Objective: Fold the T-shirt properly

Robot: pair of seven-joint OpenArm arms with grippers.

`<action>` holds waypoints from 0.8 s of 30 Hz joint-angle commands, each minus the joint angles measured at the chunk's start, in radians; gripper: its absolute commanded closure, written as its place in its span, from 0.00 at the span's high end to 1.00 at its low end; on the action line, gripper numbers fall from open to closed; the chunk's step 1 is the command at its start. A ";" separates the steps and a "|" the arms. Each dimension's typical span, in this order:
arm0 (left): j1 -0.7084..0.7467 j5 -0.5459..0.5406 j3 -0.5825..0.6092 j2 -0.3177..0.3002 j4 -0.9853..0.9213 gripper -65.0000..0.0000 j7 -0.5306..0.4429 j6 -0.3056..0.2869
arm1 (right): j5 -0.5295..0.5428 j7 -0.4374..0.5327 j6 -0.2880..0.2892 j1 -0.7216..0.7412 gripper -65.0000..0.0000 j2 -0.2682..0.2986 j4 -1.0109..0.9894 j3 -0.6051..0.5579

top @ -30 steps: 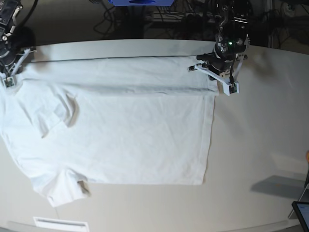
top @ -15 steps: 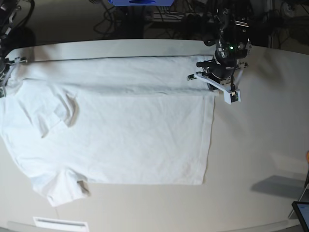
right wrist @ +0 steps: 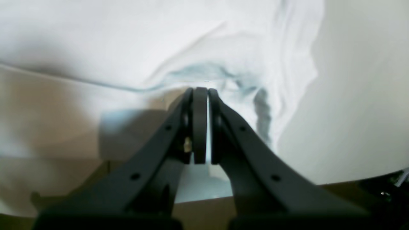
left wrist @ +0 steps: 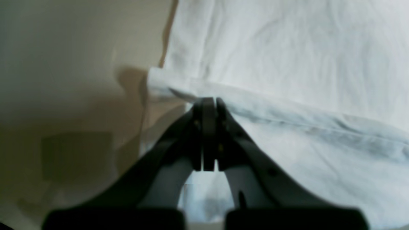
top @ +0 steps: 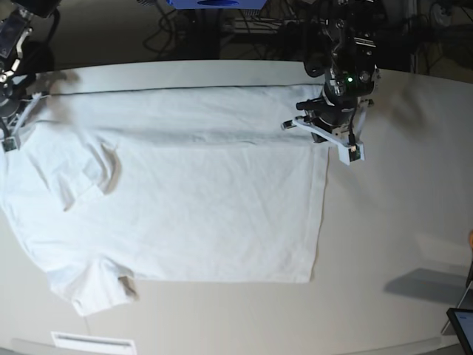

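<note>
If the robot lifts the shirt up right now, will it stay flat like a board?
Probably not. The T-shirt looks soft: it is wrinkled mainly on the left in the base view and already bends over itself in a fold along the far edge. It would likely droop between the two grip points. It also seems light, since thin fingers pinch its edge.

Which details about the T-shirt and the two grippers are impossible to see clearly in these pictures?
- Base view: the right gripper sits at the left frame edge, so its grip is unclear.
- Left wrist view: the left gripper has its tips at a T-shirt fold; blur hides whether cloth is pinched.
- Right wrist view: blur near the right gripper's tips likewise.
- Neck label: not discernible in any view.
</note>
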 commanded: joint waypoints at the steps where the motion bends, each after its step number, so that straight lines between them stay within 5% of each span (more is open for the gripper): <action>1: -0.003 0.003 -0.001 -0.003 0.004 0.00 -0.014 0.002 | 0.006 0.025 -0.009 0.012 0.02 0.022 0.005 0.004; 24: 0.069 0.010 -0.008 -0.095 -0.036 0.00 -0.018 -0.001 | 0.006 0.048 -0.009 -0.149 0.01 -0.041 0.050 0.007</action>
